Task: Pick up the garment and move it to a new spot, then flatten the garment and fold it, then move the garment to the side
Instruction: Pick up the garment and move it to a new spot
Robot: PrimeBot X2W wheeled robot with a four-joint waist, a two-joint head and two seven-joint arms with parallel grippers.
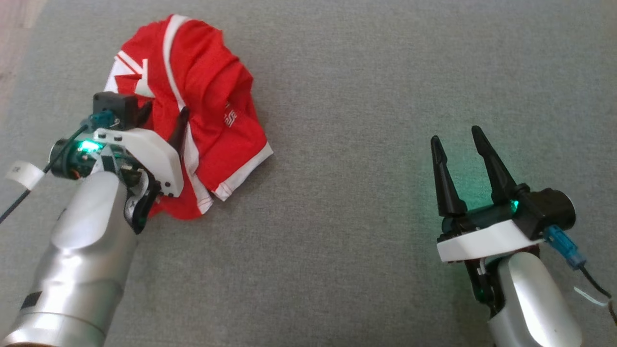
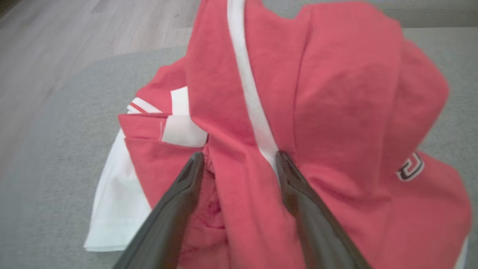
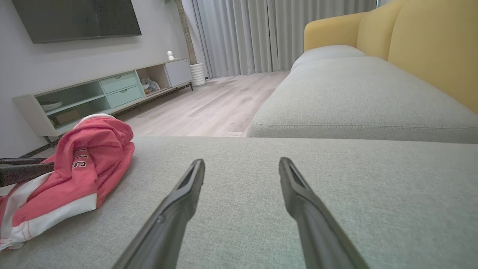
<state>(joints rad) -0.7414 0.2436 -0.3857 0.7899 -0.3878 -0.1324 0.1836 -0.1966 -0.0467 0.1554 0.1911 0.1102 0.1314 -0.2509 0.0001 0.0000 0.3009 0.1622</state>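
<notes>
Garment: the red garment point(image 1: 212, 96) with white stripes and white hems lies crumpled in a heap, with white lettering on one fold.
Garment position: it lies on the grey cushion point(image 1: 361, 96), at the upper left of the head view, close to the cushion's left edge.
Left gripper: the left gripper point(image 1: 165, 113) is down on the near side of the heap with its jaws spread wide. The left wrist view shows both fingertips point(image 2: 196, 164) pushed into the folds, with a ridge of red cloth and a white stripe between them, not pinched.
Right gripper: the right gripper point(image 1: 457, 135) is well apart from the garment, at the lower right of the head view. Its fingers are parted over bare cushion and hold nothing.
Surroundings: the right wrist view shows a wooden floor point(image 3: 209, 108) beyond the cushion, a yellow backrest point(image 3: 429, 45), a low media unit point(image 3: 93, 93) and grey curtains point(image 3: 261, 33).
</notes>
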